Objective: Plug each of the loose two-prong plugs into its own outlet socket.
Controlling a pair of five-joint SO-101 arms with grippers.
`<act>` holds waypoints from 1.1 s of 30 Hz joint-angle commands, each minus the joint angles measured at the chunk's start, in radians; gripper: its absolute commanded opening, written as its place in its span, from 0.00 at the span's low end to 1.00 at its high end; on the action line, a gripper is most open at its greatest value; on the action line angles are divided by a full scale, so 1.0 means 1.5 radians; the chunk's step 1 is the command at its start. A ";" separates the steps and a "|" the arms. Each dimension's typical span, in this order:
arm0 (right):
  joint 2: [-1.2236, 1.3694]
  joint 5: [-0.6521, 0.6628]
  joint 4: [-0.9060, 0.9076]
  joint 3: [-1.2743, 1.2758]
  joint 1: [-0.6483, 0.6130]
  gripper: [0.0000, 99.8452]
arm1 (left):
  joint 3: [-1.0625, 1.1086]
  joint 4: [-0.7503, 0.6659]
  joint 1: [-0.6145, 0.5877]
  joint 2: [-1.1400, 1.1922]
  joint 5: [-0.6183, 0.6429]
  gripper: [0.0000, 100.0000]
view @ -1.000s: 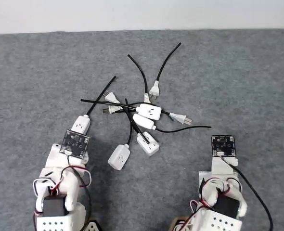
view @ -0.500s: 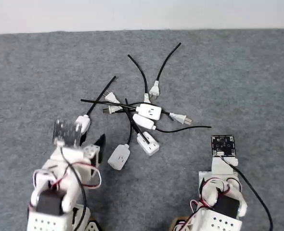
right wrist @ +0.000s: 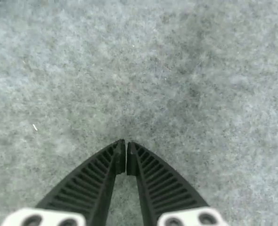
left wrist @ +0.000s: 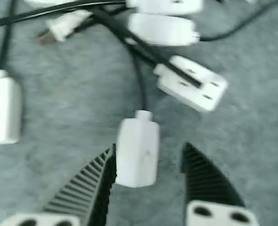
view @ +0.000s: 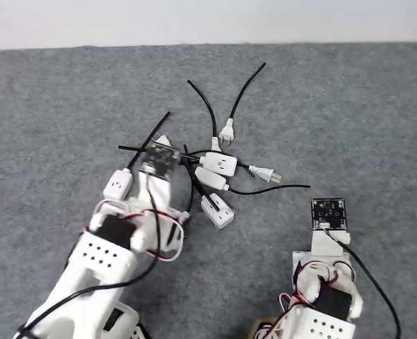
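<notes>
My left gripper (left wrist: 148, 162) stands open low over the grey mat, one jaw on each side of a white outlet socket (left wrist: 135, 153) that lies flat with its black cord running off to the tangle. Neither jaw visibly touches it. Close by lie a second socket (left wrist: 192, 84) (view: 218, 210), a third (left wrist: 1, 110) (view: 116, 185), and a loose two-prong plug (left wrist: 63, 28). In the high view the left arm (view: 159, 161) leans over the pile. More plugs (view: 227, 131) (view: 265, 173) lie at the pile's far side. My right gripper (right wrist: 126, 157) is shut over bare mat.
Two more white sockets (view: 219, 164) (view: 210, 178) sit in the middle of the crossing black cords (view: 208, 106). The right arm (view: 329, 212) rests at the near right, apart from the pile. Open grey mat (view: 364, 106) lies to the right and far left.
The left arm has swung right from near the left socket, over the pile. Its open jaws now straddle the near socket. The right arm has stayed put.
</notes>
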 commanded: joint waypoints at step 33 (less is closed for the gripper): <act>-0.008 0.008 -0.015 0.011 0.047 0.01 | -0.059 -0.033 -0.029 0.159 -0.165 0.26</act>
